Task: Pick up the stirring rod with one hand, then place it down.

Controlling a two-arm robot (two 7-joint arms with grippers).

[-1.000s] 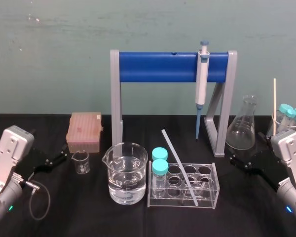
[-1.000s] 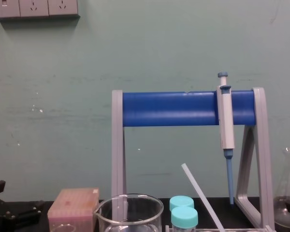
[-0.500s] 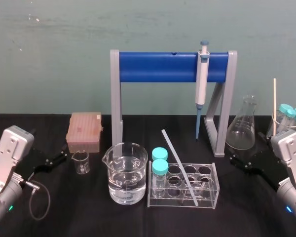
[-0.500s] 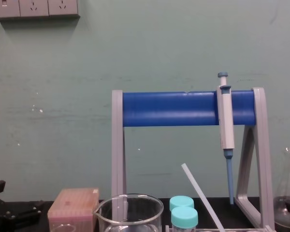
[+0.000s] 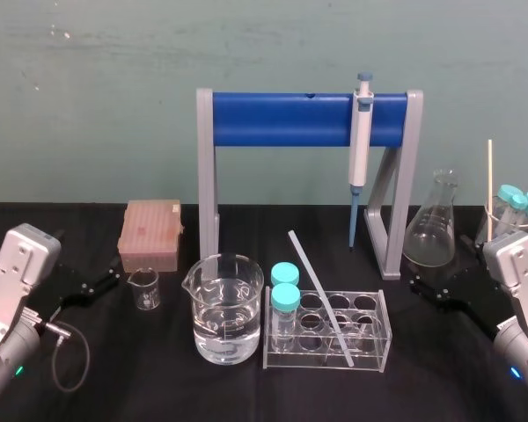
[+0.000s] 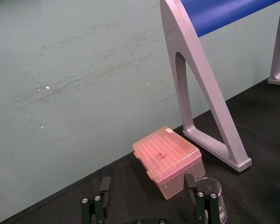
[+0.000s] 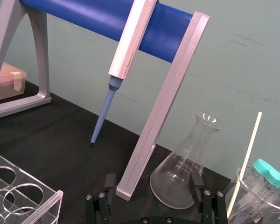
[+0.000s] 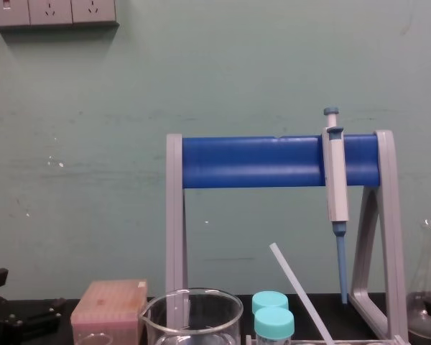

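The stirring rod (image 5: pixel 319 294) stands slanted in the clear test-tube rack (image 5: pixel 290 359) at the middle of the black table (image 5: pixel 246 396), just right of the large beaker (image 5: pixel 227 308) of clear liquid. Its lower end sits in a front opening towards the rack's right side, seen only through the clear wall, so I cannot tell whether the tip touches the rack's floor. In the chest view the frame's lower edge cuts off that end, along with most of the rack and beaker. The long axis runs from that front-right low point up and back to the left, with the free upper end above the rack's rear edge. Two blue-capped vials (image 5: pixel 285 286) stand in the rack's left column, close to the rod's upper part but apart from it. Behind the rack stands the blue-barred stand (image 5: pixel 282 120) with the pipette (image 5: pixel 361 149) hanging on it. A pink tip box (image 5: pixel 150 233) and a small beaker (image 5: pixel 143 288) are to the left, and a conical flask (image 5: pixel 431 229) is to the right. The left gripper (image 6: pixel 148 186) sits low at the table's left side, fingers spread wide and holding nothing, facing the tip box. The right gripper (image 7: pixel 153 182) sits low at the right, equally wide and empty, facing the flask, well apart from the rod.
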